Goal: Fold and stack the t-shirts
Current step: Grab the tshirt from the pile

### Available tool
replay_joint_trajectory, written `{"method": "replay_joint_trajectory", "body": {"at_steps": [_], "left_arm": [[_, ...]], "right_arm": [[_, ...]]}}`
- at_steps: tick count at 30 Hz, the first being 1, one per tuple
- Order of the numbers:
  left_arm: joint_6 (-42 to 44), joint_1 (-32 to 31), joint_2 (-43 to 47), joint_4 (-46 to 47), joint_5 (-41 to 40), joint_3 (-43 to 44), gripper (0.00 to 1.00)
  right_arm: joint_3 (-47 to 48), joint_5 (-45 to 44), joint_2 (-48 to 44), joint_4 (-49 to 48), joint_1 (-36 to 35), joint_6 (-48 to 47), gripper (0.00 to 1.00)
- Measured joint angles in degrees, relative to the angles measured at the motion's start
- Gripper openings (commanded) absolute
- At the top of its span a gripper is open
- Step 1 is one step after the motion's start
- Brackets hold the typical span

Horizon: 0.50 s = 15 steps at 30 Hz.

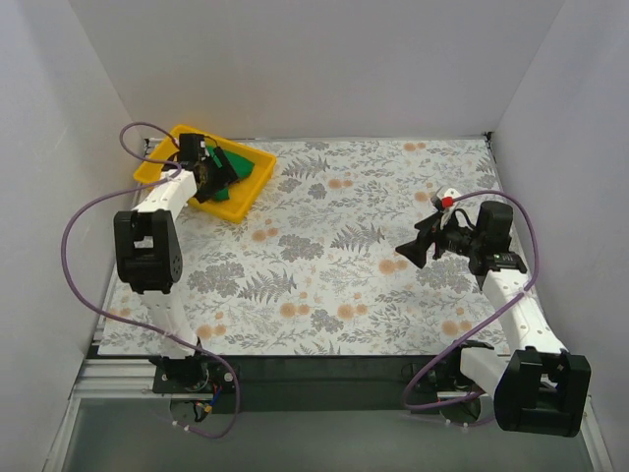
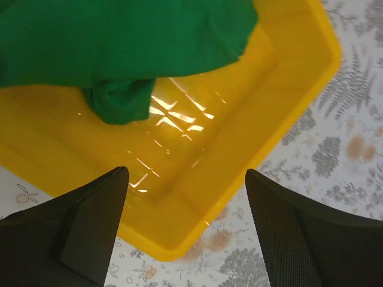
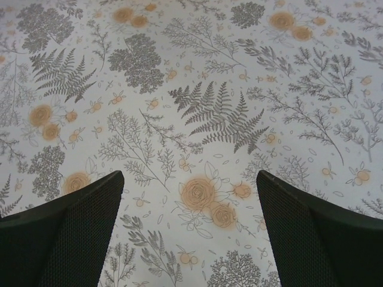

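Plainly the green t-shirt (image 2: 119,42) lies in the yellow tray (image 2: 299,89), just beyond the wide-open left end effector (image 2: 185,179); the right end effector (image 3: 188,176), also wide, hangs well apart.

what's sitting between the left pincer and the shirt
Nothing visible. The left pincer is open above the near corner of the tray, and only bare tray floor shows between it and the shirt, which lies bunched in the tray.
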State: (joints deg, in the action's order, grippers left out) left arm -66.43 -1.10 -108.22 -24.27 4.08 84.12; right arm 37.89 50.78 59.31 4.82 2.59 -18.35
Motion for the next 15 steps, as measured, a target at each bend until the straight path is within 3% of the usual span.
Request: {"method": "replay_joint_trajectory", "body": {"at_steps": [8,15], "left_arm": [[-4.6,2.7,-16.4,-9.5,-5.8,17.2,0.77],[-2.8,3.0,-17.7,-12.2,-10.4,20.6,0.77]], "right_arm": [[-1.1,2.3,-0.2,-0.2,0.7,-0.1,0.98],[-1.1,3.1,-0.3,-0.3,1.1,0.0,0.98]]}}
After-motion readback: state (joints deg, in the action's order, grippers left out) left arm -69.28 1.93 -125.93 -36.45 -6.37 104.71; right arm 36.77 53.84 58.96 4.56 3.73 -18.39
